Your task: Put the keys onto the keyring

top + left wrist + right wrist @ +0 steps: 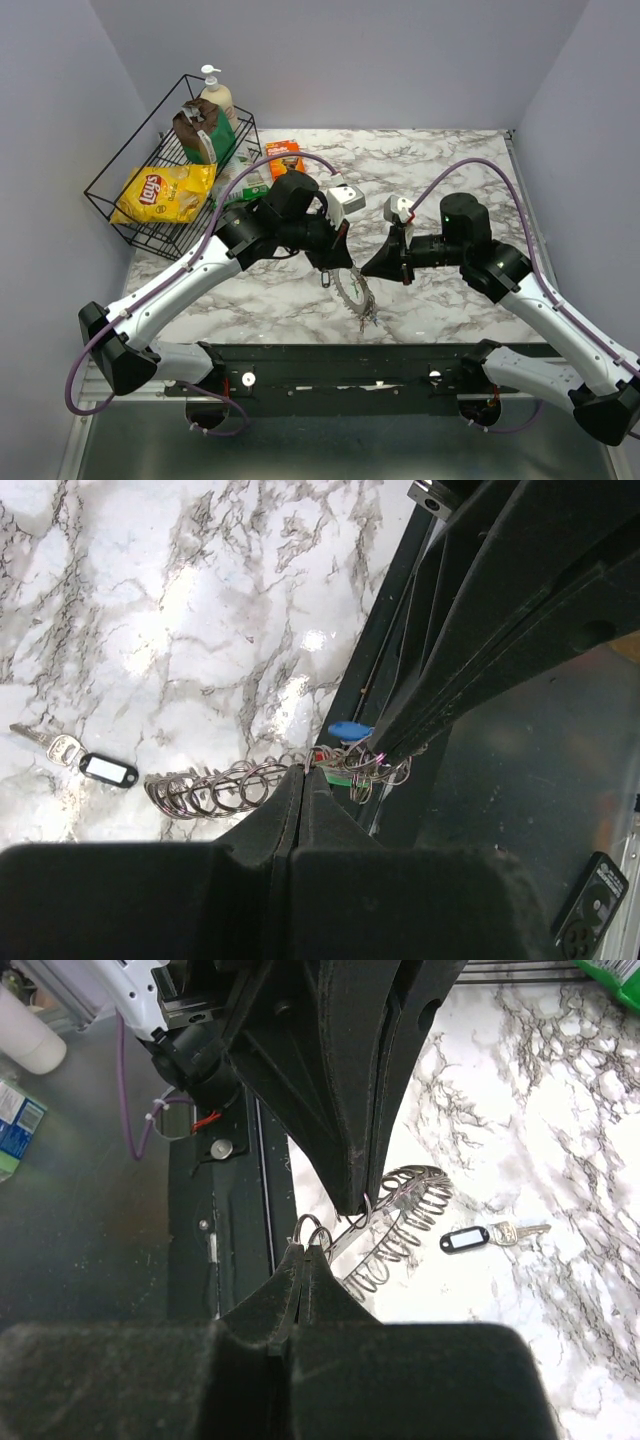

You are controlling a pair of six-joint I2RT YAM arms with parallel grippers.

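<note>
while the left tool [303,772] and right tool [305,1250] pinch one keyring [215,790], one key [90,763] lies apart.

The keyring [355,293] is held up above the table [450,160], before the arm bases. The left gripper [300,780] is pinching it from ten o'clock, the right gripper [305,1255] from two o'clock. A loose key [100,768] is lying near the ring's nine o'clock side. A wire basket [140,235] is sitting at ten o'clock, with a pack [283,155] just beside it at three o'clock
</note>
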